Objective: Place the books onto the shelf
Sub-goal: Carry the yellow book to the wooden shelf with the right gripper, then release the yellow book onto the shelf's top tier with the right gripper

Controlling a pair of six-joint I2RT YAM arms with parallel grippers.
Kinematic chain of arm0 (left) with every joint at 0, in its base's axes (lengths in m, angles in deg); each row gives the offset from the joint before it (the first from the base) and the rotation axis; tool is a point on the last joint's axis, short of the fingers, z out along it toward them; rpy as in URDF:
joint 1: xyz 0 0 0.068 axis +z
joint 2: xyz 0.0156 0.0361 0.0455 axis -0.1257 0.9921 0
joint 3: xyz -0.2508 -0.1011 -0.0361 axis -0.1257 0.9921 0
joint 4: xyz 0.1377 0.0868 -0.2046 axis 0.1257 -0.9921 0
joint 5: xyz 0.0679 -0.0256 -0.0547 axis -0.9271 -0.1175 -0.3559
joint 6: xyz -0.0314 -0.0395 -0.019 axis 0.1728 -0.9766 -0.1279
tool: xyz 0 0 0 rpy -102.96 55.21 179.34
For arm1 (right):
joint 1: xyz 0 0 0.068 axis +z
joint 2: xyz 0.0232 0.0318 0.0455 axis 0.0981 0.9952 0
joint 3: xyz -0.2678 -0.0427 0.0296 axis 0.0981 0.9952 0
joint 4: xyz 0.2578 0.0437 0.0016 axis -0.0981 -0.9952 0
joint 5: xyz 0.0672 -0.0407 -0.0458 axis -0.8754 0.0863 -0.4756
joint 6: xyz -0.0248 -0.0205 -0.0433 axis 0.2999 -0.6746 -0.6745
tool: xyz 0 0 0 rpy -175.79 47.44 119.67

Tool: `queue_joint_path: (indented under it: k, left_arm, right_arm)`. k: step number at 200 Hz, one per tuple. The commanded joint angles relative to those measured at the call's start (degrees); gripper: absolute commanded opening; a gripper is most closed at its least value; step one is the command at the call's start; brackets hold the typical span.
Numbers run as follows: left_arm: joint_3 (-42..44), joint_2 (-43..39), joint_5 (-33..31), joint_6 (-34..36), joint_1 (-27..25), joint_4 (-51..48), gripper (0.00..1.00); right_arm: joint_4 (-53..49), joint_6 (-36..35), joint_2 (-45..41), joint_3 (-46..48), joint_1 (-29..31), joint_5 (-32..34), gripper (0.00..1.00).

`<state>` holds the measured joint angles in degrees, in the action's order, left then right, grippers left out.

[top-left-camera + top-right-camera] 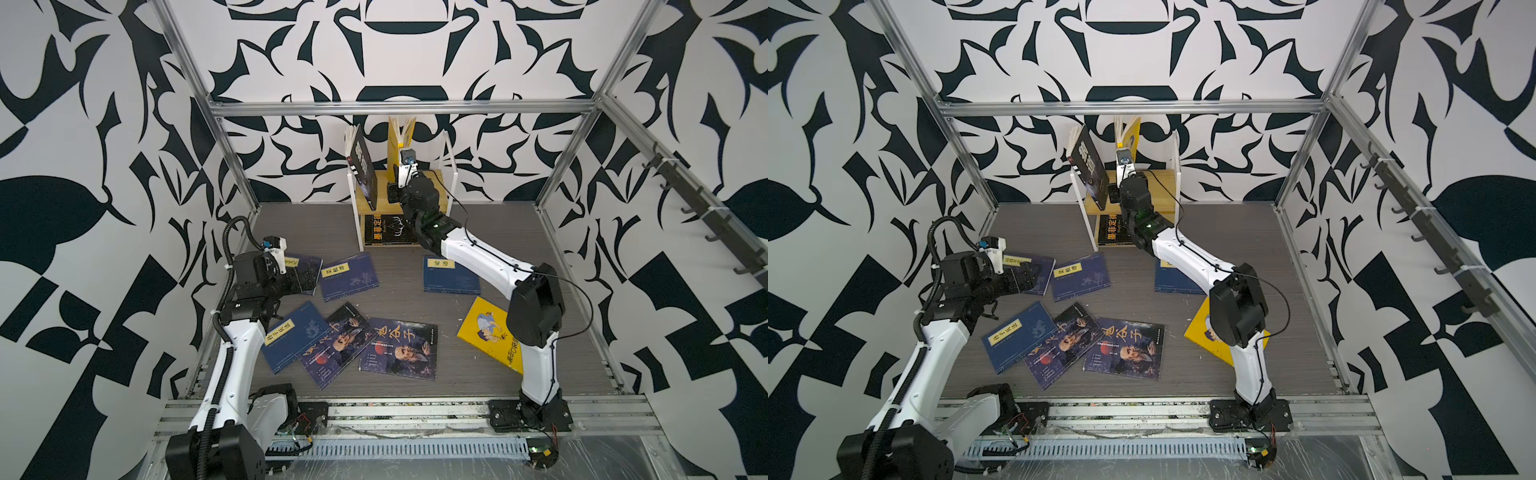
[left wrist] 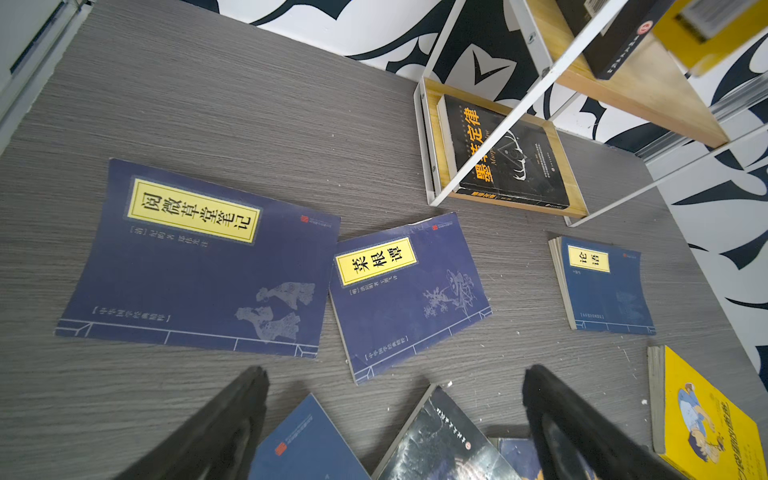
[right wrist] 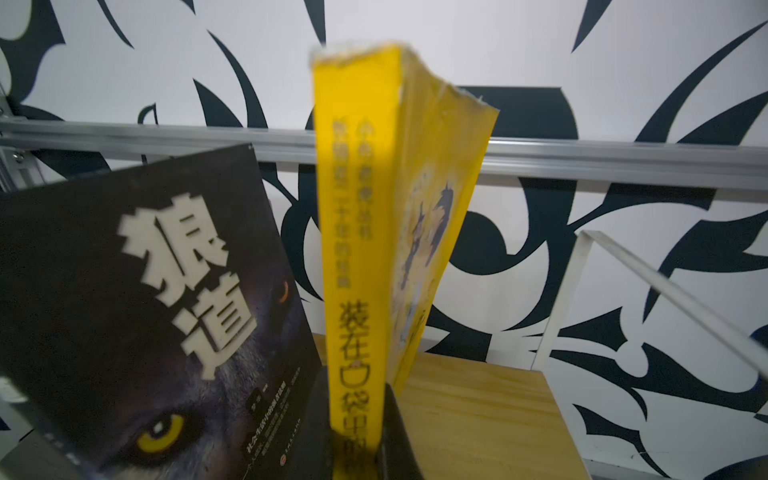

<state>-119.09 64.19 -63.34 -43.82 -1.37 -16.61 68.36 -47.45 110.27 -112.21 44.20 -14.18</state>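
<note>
Your grey wood-grain desk [image 1: 399, 299] takes up the whole floor of the cell, and the shelf [image 1: 1165, 183] stands at its far edge against the patterned wall [image 1: 291, 50]. On the shelf's upper board the wolf-cover book [image 3: 145, 311] leans tilted at the left end. On the lower board the black book with a yellow title [image 2: 507, 153] lies flat.

Seven more books lie face up on the desk in front of the shelf. Nearer the shelf you have the left navy book [image 2: 199, 266], the middle navy book [image 2: 407, 291] just beside it, and the right navy book [image 1: 451, 276] well apart. Closer to you, the fourth navy book [image 1: 293, 336], the tilted portrait-cover book [image 1: 338, 345] and the second portrait-cover book [image 1: 401, 347] overlap at their edges. The yellow cartoon-cover book [image 1: 488, 332] lies to the right, partly hidden by the right arm [image 1: 536, 307] in both top views.

Your right claw [image 3: 357, 399] is clenched on the lower spine of the upright yellow book [image 3: 361, 249], holding it over the upper board just beside the wolf-cover book; you cannot tell whether its bottom edge touches the wood. Your left claw [image 2: 397, 370] is spread wide and empty above the desk, near the left navy book
</note>
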Motion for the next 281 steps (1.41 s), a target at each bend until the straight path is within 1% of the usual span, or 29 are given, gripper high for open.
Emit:
queue_joint_path:
  k: [1,22,87,148,171,228,257,281]
  left_arm:
    - [-0.07,-0.97,-0.85,0.94,-1.07,0.64,1.00]
    - [-0.04,-0.63,-1.00,1.50,-2.36,0.91,1.00]
    - [-0.88,0.07,-3.05,2.71,-5.02,-0.06,0.99]
    - [-1.14,0.69,-3.08,2.64,-5.71,-0.24,1.00]
    - [-1.23,0.44,-3.68,3.08,-5.60,-0.48,0.99]
    - [-1.72,0.61,-4.41,3.36,-5.87,-0.88,1.00]
    - [-1.77,0.80,-4.37,3.26,-6.05,-0.92,1.00]
    - [-1.91,0.73,-4.42,2.81,-5.99,-1.12,1.00]
  right_arm:
    - [5.73,2.14,-1.49,-5.42,0.19,-0.06,0.00]
    - [5.67,3.23,0.27,-6.31,0.58,-0.18,0.00]
    - [5.24,3.21,3.74,-9.61,2.62,0.17,0.00]
    - [4.84,2.75,3.29,-8.41,4.37,1.05,0.00]
    - [4.21,2.22,2.92,-8.05,4.41,0.96,0.03]
    - [1.83,0.40,2.05,-7.40,4.41,-0.86,0.17]
    - [0.92,-1.08,0.98,-6.53,4.41,-3.71,0.22]
    - [-0.07,-2.36,0.33,-6.63,4.41,-6.34,0.24]
